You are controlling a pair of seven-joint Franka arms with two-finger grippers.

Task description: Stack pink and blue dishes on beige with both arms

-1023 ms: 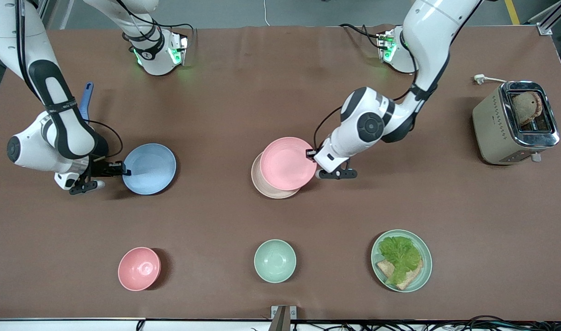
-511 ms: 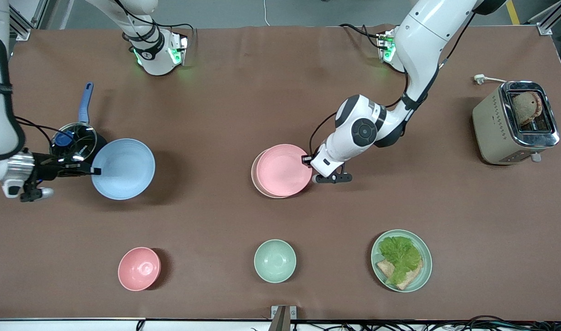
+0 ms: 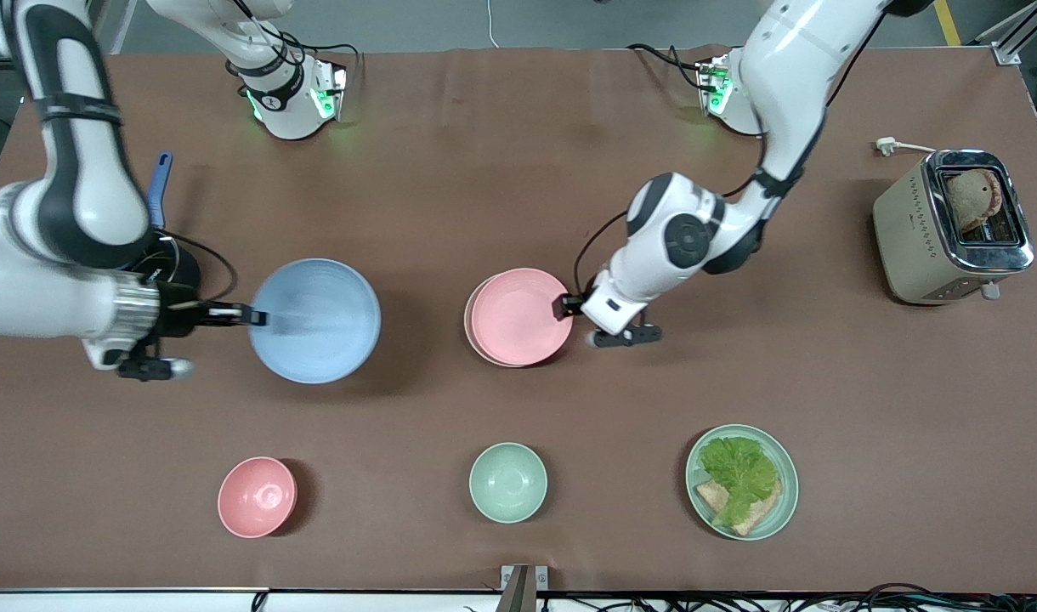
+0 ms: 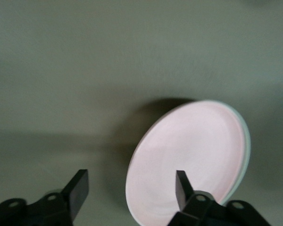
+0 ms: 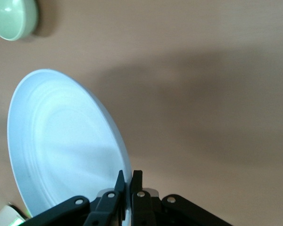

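I see my right gripper (image 3: 255, 318) clamped on the rim of the round light-blue matte plate (image 3: 315, 320), holding it in the air over the brown table (image 3: 501, 170), toward the right arm's end from the stack. In the right wrist view its fingers (image 5: 119, 186) pinch the light-blue plate's (image 5: 61, 146) edge. My left gripper (image 3: 563, 307) sits just beside the round pale-pink matte plate (image 3: 521, 316), its fingers (image 4: 76, 190) spread apart, one finger over the pale-pink plate's (image 4: 193, 155) edge. That plate lies on the round cream-beige matte plate (image 3: 468, 321). A small mint-green bowl (image 3: 508, 482) sits nearer the front camera than the stack.
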